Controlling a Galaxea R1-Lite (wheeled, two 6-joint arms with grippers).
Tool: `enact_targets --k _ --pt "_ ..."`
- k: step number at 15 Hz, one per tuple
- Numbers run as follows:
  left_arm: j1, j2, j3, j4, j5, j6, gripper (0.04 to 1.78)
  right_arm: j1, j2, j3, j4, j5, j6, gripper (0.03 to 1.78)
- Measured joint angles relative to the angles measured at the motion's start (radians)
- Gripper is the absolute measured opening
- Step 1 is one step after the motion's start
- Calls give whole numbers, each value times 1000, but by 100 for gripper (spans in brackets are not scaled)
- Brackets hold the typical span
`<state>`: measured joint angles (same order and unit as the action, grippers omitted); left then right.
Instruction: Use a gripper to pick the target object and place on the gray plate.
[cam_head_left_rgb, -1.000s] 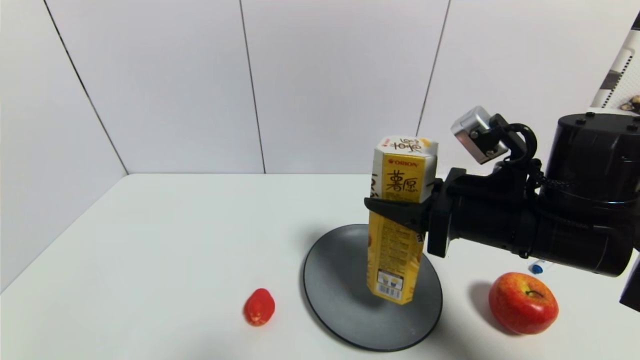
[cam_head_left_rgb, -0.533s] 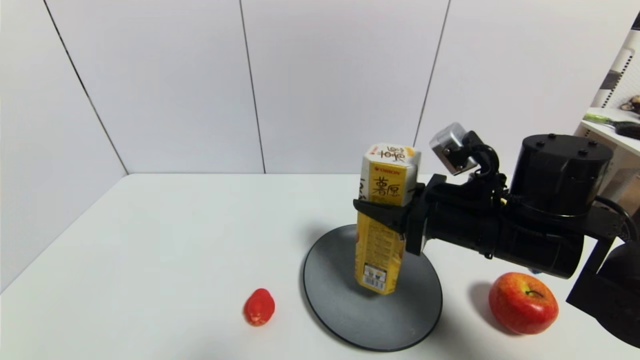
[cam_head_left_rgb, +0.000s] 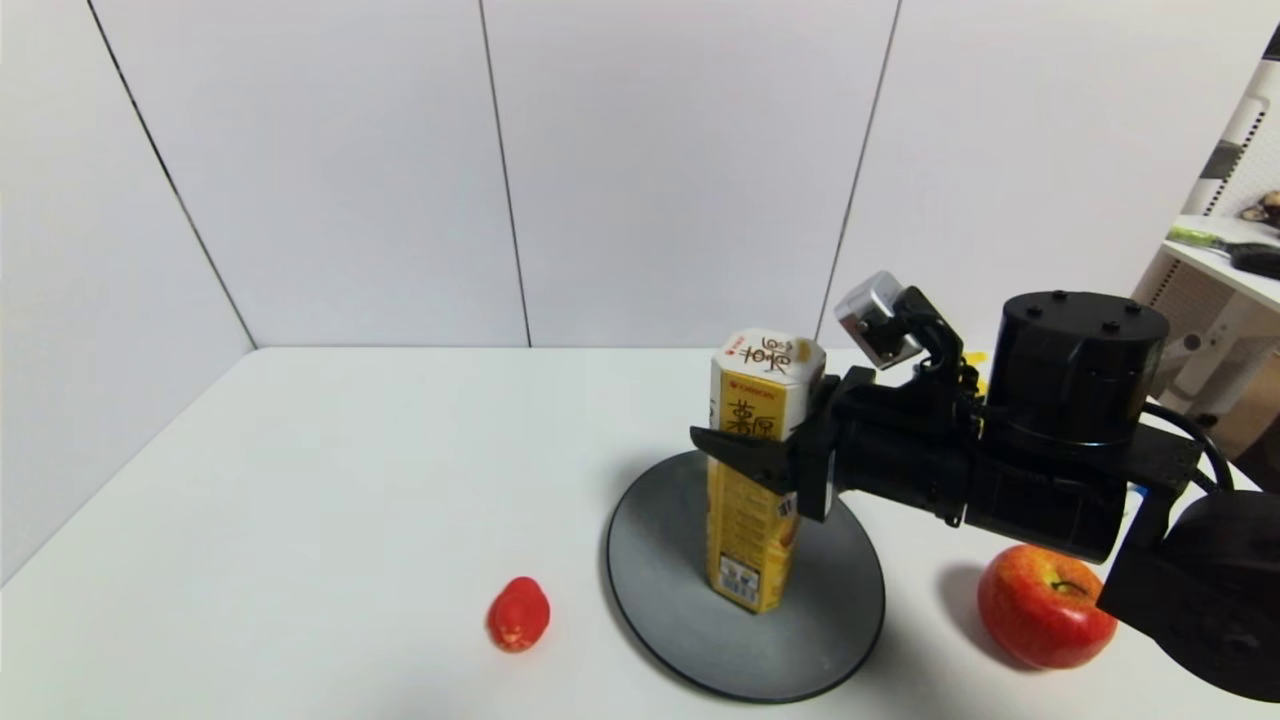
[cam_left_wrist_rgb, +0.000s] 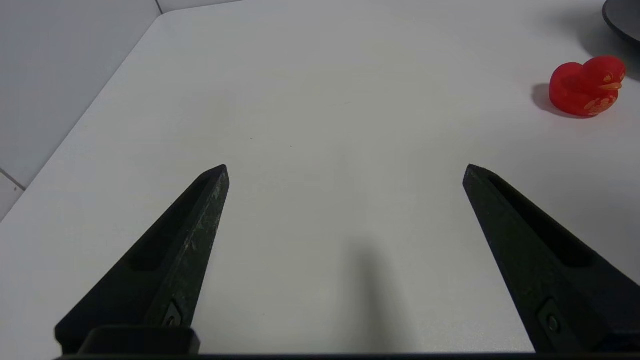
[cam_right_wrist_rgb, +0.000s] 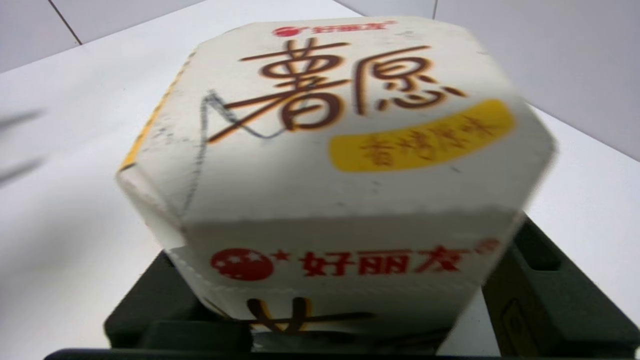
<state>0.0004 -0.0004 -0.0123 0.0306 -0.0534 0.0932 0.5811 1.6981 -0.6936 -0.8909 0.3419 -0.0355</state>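
The tall yellow hexagonal snack carton (cam_head_left_rgb: 752, 500) with a white top stands slightly tilted over the middle of the gray plate (cam_head_left_rgb: 660, 540). Its base is at the plate's surface; I cannot tell whether it touches. My right gripper (cam_head_left_rgb: 752, 452) reaches in from the right and is opening around the carton's upper part. In the right wrist view the carton's white top (cam_right_wrist_rgb: 330, 130) fills the frame between the black fingers (cam_right_wrist_rgb: 530, 280). My left gripper (cam_left_wrist_rgb: 345, 167) is open and empty over bare table, out of the head view.
A red apple (cam_head_left_rgb: 1045, 605) lies right of the plate, under my right arm. A small red toy duck (cam_head_left_rgb: 518, 613) sits left of the plate and also shows in the left wrist view (cam_left_wrist_rgb: 586, 85). White walls close the table's back and left.
My right gripper has come down and moved left with the carton. The carton's base has dropped from above the plate to the plate's surface.
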Motion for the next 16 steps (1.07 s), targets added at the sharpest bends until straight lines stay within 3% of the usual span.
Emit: enact_targets --k 4,10,13,16 --pt "0 0 0 0 0 0 169 -12 -65 10 0 -4 9 152" --pt "0 0 0 0 0 0 169 -10 -335 113 38 12 30 162" --pt "0 0 0 0 0 0 169 -2 -459 121 126 80 31 165" --pt "0 0 0 0 0 0 169 -50 -541 57 291 97 33 167"
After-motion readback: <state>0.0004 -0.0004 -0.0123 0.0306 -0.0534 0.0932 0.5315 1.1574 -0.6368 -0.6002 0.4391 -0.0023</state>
